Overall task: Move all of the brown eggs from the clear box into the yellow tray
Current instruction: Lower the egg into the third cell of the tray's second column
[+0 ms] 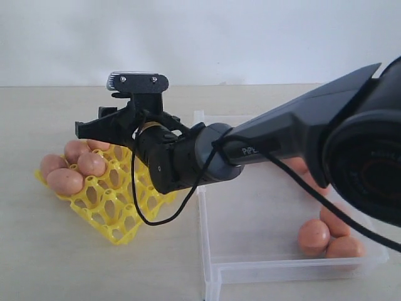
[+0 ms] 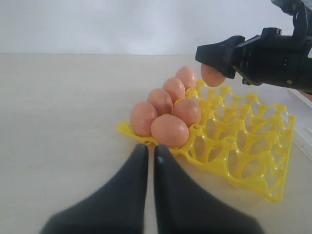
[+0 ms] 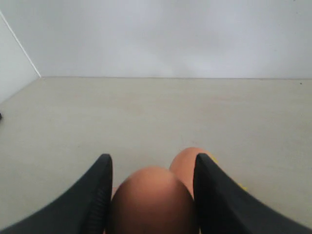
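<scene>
Brown eggs (image 2: 169,130): six seated in the cups at one corner of the yellow tray (image 2: 253,146), packed touching in two rows. One more, the held egg (image 2: 213,76), pinched between the fingers of the right gripper (image 3: 152,165), hanging just above the tray's cups beyond the filled rows. Right arm stretched across from the side of the clear box (image 1: 263,219). Three eggs lying in the box, bunched touching in its near right corner as the exterior view shows it; perhaps another behind the arm, too hidden to tell. Tray resting on the table (image 1: 62,263), just beside the box's left wall. Left gripper (image 2: 150,150) raised well over the table near the tray's filled corner, fingers drawn almost together, only a slit between, nothing gripped.
</scene>
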